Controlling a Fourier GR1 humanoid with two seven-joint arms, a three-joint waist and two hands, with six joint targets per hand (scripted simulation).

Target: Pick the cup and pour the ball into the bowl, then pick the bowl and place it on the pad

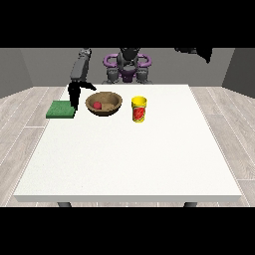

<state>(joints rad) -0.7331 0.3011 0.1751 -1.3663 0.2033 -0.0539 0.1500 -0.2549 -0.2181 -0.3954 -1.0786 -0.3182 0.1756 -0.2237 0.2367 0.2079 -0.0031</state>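
One half of the task appears done: the ball is seen in the bowl.

Nearest on the desk, the yellow cup stands upright just right of the bowl; the red ball lies inside the bowl; the green pad lies left of the bowl, unoccupied. The hand at the view's left hangs between pad and bowl, its finger state indiscernible. The bowl remains to be placed.

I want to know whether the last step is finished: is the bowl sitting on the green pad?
No. The bowl stands on the white table beside the green pad, not on it.
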